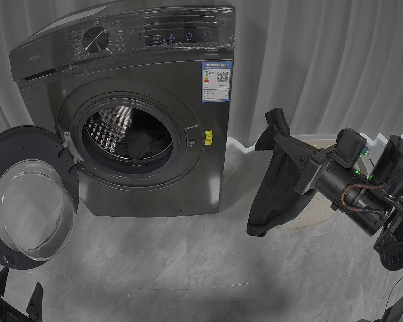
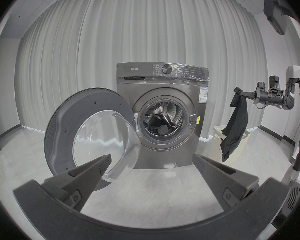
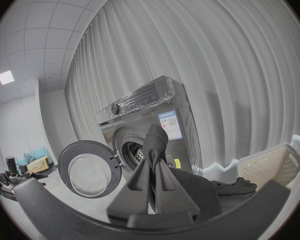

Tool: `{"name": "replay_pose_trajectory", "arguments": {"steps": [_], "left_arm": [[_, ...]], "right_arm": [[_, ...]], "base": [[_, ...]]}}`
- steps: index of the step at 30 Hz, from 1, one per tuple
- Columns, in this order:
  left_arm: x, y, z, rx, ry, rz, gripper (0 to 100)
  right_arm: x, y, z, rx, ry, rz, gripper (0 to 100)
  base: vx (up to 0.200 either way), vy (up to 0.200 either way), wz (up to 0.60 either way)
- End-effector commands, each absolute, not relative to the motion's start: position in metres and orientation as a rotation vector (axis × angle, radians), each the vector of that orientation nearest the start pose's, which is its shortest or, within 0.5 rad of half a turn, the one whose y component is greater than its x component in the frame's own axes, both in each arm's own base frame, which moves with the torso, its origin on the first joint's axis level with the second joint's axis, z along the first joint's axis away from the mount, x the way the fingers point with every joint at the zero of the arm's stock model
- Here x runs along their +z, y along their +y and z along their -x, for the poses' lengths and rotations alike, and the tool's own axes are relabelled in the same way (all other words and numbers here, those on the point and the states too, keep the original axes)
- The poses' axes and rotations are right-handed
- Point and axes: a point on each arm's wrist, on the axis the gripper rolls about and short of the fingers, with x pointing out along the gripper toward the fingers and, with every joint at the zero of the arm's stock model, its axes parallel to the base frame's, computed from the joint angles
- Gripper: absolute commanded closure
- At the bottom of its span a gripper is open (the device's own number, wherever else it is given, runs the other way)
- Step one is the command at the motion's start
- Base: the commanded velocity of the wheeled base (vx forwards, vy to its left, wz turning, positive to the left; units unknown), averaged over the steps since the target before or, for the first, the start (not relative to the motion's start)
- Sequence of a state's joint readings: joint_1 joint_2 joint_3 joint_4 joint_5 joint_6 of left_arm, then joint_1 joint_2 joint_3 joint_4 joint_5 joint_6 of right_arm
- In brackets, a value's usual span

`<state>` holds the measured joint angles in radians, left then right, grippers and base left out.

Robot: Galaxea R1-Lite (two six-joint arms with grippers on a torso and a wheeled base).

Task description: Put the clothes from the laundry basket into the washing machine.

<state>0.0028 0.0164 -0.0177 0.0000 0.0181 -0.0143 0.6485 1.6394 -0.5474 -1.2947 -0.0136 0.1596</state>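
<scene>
The right gripper [image 1: 284, 141] is closed on a pinch of 1 black garment [image 1: 277, 188], its 2 fingers pressed together with a knot of cloth standing up above the tips and the rest hanging long and loose below; the grip near 1 end looks chosen so the cloth drapes free of the laundry basket [image 1: 315, 140] and can be fed into the opening end first; the garment hangs in front of the basket, well apart from the washing machine [image 1: 121, 68] and above the grey floor [image 1: 174, 256]; the basket sits on the floor just beside the machine's right side, close to the pale curtain [image 1: 322, 45], and in the right wrist view at least 1 more dark piece [image 3: 235, 185] lies inside it; the machine's round door [image 1: 27, 202] is swung wide to the left, which leaves the drum [image 1: 116, 124] clear for loading, and 1 dark heap of clothes [image 1: 141, 146] lies in it, though I cannot count its pieces; the left gripper [image 2: 151, 159] sits low on the left with its 2 fingers spread wide and nothing between them, facing the open door and out of the carrying path; in all: 2 grippers, 1 basket, 1 machine, 1 door, 1 garment in hand; I judge the task to be partway done.
</scene>
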Motion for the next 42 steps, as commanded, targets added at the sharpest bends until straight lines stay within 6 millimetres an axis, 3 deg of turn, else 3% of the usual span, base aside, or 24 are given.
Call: {"name": "replay_pose_trajectory", "arguments": {"steps": [1,14,42], "left_arm": [[0.075,0.000,0.023,0.021,0.000,0.015,0],[0.075,0.000,0.023,0.020,0.000,0.012,0],[0.075,0.000,0.023,0.020,0.001,0.012,0]], "right_arm": [[0.199,0.162,-0.215,0.648,-0.142,-0.220,100],[0.191,0.175,-0.224,0.657,-0.157,-0.224,100],[0.208,0.182,-0.224,0.679,-0.247,-0.262,100]], "base": [[0.000,0.200,0.00],[0.000,0.200,0.00],[0.000,0.007,0.00]]}}
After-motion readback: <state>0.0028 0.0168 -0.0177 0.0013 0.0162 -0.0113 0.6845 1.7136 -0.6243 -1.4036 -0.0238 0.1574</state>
